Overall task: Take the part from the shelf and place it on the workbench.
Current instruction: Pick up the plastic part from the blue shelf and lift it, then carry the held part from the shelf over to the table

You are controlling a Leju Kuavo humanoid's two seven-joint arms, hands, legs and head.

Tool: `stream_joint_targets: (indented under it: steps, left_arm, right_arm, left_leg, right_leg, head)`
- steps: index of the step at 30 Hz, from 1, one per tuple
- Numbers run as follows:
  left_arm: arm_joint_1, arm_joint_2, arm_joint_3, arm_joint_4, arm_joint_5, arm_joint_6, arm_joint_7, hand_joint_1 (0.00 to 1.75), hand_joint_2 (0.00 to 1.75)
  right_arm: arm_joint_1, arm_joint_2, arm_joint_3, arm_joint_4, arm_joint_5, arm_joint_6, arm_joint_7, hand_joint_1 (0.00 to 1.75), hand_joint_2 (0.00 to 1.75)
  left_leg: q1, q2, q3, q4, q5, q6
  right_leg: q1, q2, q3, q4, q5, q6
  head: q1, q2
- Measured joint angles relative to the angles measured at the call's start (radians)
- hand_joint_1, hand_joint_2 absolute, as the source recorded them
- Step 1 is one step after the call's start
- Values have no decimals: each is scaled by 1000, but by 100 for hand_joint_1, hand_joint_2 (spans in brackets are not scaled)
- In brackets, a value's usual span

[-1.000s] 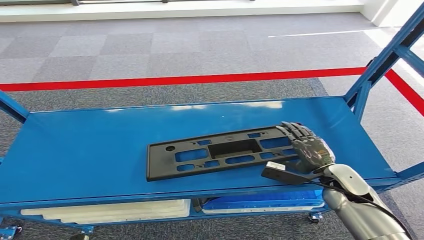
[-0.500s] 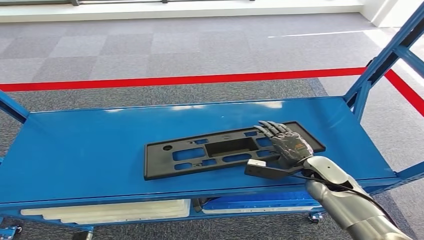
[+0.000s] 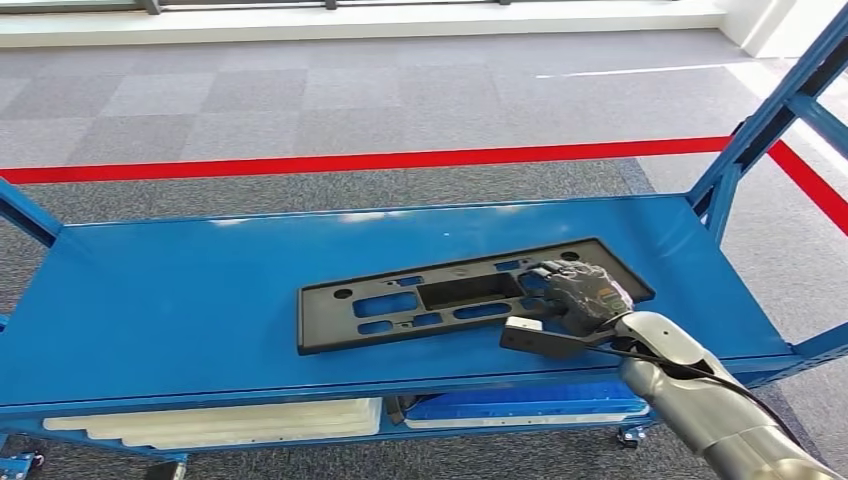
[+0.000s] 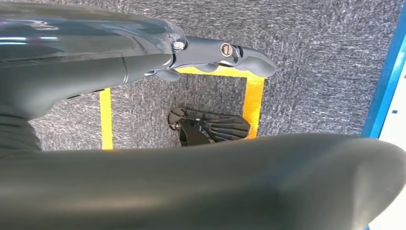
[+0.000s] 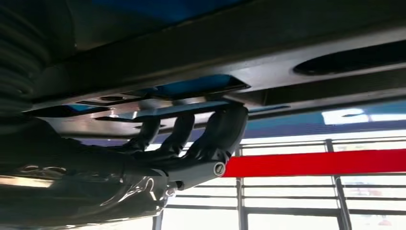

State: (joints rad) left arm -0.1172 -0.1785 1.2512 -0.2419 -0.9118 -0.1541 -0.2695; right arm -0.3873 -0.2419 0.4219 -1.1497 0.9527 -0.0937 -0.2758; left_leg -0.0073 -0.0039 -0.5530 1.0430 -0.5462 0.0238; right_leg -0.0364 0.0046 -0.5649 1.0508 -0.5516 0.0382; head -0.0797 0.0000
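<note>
A long black plastic part [image 3: 420, 300] with several cutouts lies flat on the blue top shelf [image 3: 180, 300] of a cart. My right hand [image 3: 580, 295] rests on the part's right portion with its fingers curled down into it. In the right wrist view the dark fingers [image 5: 220, 134] hook through a cutout of the part [image 5: 249, 48] and grip its edge. My left hand [image 4: 225, 53] hangs at my side over grey carpet, thumb held out, holding nothing.
Blue uprights [image 3: 770, 120] rise at the cart's right end. White trays [image 3: 220, 418] and a blue bin [image 3: 530, 405] sit on the lower shelf. A red line [image 3: 400, 158] crosses the carpet behind the cart. Yellow floor tape [image 4: 253, 103] lies under my left hand.
My right hand slid left over the part, then curled its fingers into it. The part shifted slightly to the right on the shelf.
</note>
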Motion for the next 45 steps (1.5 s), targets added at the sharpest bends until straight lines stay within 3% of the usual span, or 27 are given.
stream_joint_targets:
  steps: [7, 11, 15, 22, 30, 41, 45]
  left_arm:
    - [-1, 0, 0, 0, 1, 0, -26, 0, 0]
    - [-1, 0, -4, 0, -1, 1, -80, 0, 0]
    - [-1, 0, -7, 0, 0, -4, -119, 0, 175]
    - [0, 0, -9, 0, 9, -26, -148, 0, 175]
    - [-1, 0, -15, 0, 10, -41, -157, 0, 175]
    - [2, 0, -22, 0, 4, -25, -142, 0, 175]
    - [7, 0, -25, 0, 1, -28, -146, 0, 175]
  right_arm:
    - [63, -33, -20, -68, -46, -15, -1, 175, 175]
    - [147, -39, -78, -191, -74, -46, 3, 175, 175]
    - [223, -37, -157, -334, -118, -40, -5, 175, 175]
    - [258, 0, -289, -518, -251, 4, -46, 175, 175]
    - [175, 51, -441, -642, -376, 97, -36, 175, 175]
    - [179, 110, -491, -653, -603, 214, -75, 175, 175]
    - [205, 131, -491, -653, -742, 285, -94, 175, 175]
  left_leg:
    - [0, 0, 0, 0, 0, 0]
    - [0, -2, -2, 0, 0, 0]
    - [0, -2, -4, 0, 0, 0]
    - [0, -2, -5, 0, 0, 0]
    - [0, -2, -5, 0, 0, 0]
    - [0, -2, -5, 0, 0, 0]
    - [0, -2, -5, 0, 0, 0]
  right_leg:
    - [0, 0, 1, -1, 0, 0]
    - [0, -1, 0, -1, 0, 0]
    - [0, -1, -3, -1, 0, 0]
    - [0, -1, -3, -1, 0, 0]
    - [0, -1, -3, -1, 0, 0]
    - [0, -1, -3, -1, 0, 0]
    - [0, -1, -3, -1, 0, 0]
  head:
    - [0, 0]
    - [0, 0]
    - [0, 0]
    - [0, 0]
    - [0, 0]
    - [0, 0]
    - [0, 0]
